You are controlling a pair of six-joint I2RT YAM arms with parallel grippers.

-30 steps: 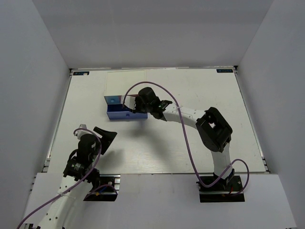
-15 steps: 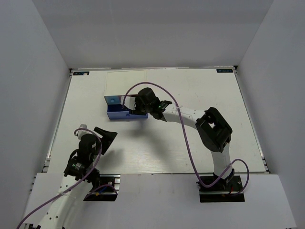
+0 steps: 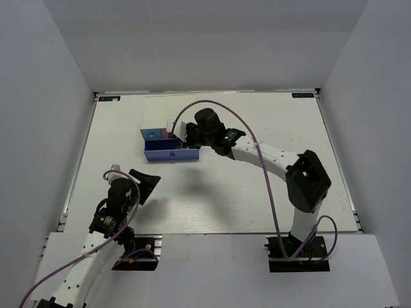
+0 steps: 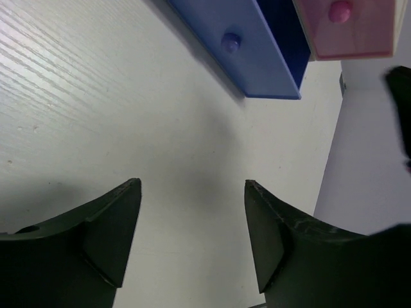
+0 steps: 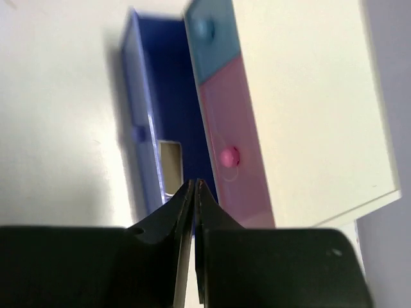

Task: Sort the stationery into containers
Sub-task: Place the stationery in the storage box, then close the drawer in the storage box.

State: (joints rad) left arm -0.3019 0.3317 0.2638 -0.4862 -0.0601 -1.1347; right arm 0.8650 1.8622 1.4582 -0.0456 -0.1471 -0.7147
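The right fingers (image 5: 176, 215) are pressed together with nothing between them, poised just above the open blue-lavender drawer (image 5: 154, 96). A small beige block (image 5: 170, 154) lies flat on its dark floor near the front wall. The left fingers (image 4: 109, 231) stand wide over the bare surface (image 4: 96, 96). Closing the drawer likely comes next: push squarely beside its knob (image 4: 231, 43) so the white-topped box (image 5: 302, 96) does not skid.

Bright even overhead light, soft faint shadows, right wrist view blurred, near foreground unfocused
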